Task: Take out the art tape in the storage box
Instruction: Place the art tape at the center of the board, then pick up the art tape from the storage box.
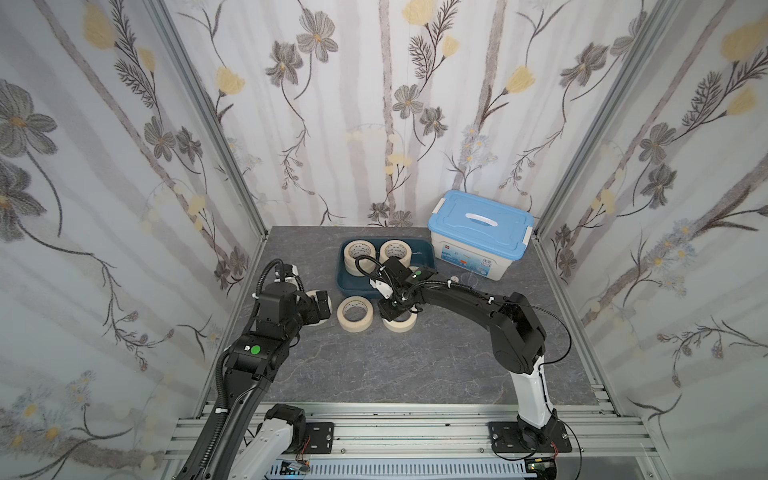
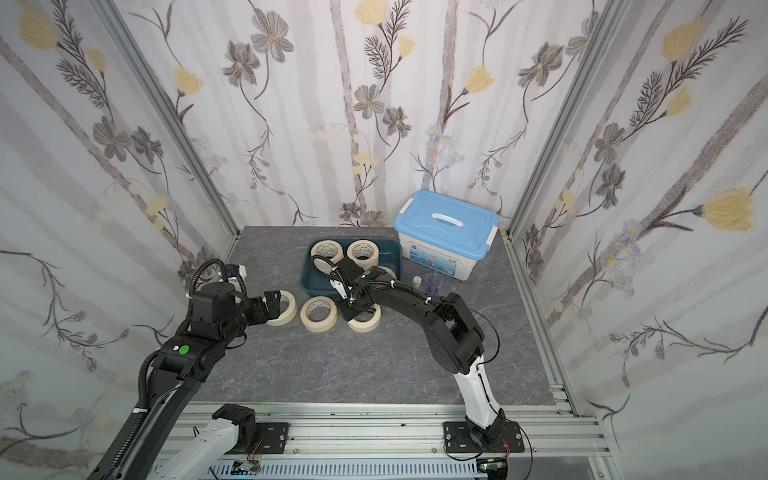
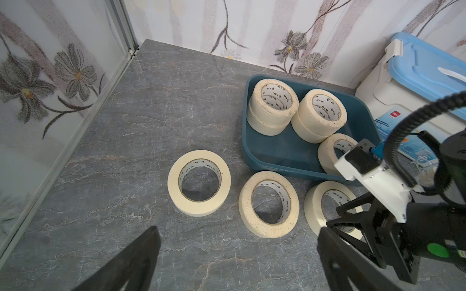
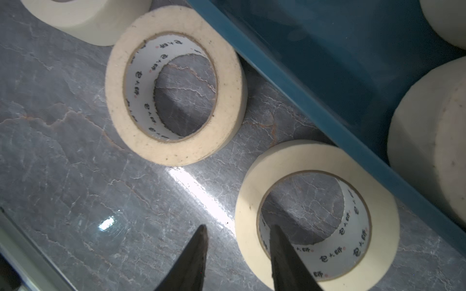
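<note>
The storage box (image 1: 353, 283) (image 3: 277, 153) is a shallow teal tray at the back middle. Two stacks of cream art tape (image 1: 359, 251) (image 1: 395, 249) stand in it, and another roll (image 3: 332, 151) leans behind my right arm. Three rolls lie flat on the table in front: left (image 2: 286, 309), middle (image 1: 354, 313) (image 3: 268, 204), right (image 2: 368, 323) (image 4: 315, 214). My right gripper (image 4: 238, 226) (image 1: 395, 313) is open, straddling the right roll's wall, the outer finger clear of it. My left gripper (image 3: 239, 229) (image 2: 274, 305) is wide open and empty above the left roll.
A white tub with a light-blue lid (image 1: 480, 237) stands at the back right beside the tray. A small clear cup (image 2: 432, 282) and a little white cap (image 2: 417, 282) sit in front of it. Patterned walls close in three sides.
</note>
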You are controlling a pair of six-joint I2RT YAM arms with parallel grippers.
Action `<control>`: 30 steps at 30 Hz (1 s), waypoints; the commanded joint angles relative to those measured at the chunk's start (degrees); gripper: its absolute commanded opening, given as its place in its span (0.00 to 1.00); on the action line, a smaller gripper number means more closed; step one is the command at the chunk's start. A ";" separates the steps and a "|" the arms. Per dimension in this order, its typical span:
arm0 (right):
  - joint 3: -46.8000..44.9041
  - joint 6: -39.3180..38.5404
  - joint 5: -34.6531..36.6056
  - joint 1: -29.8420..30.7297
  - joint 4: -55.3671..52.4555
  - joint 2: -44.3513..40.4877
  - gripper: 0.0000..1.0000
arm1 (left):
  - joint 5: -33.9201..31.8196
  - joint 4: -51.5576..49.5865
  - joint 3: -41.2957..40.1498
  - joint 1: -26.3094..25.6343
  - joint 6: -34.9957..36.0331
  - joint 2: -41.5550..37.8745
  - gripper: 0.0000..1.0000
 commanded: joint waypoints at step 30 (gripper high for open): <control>15.78 -1.19 6.96 -10.97 -4.31 7.95 0.60 | 0.89 0.60 0.32 0.13 0.01 0.05 1.00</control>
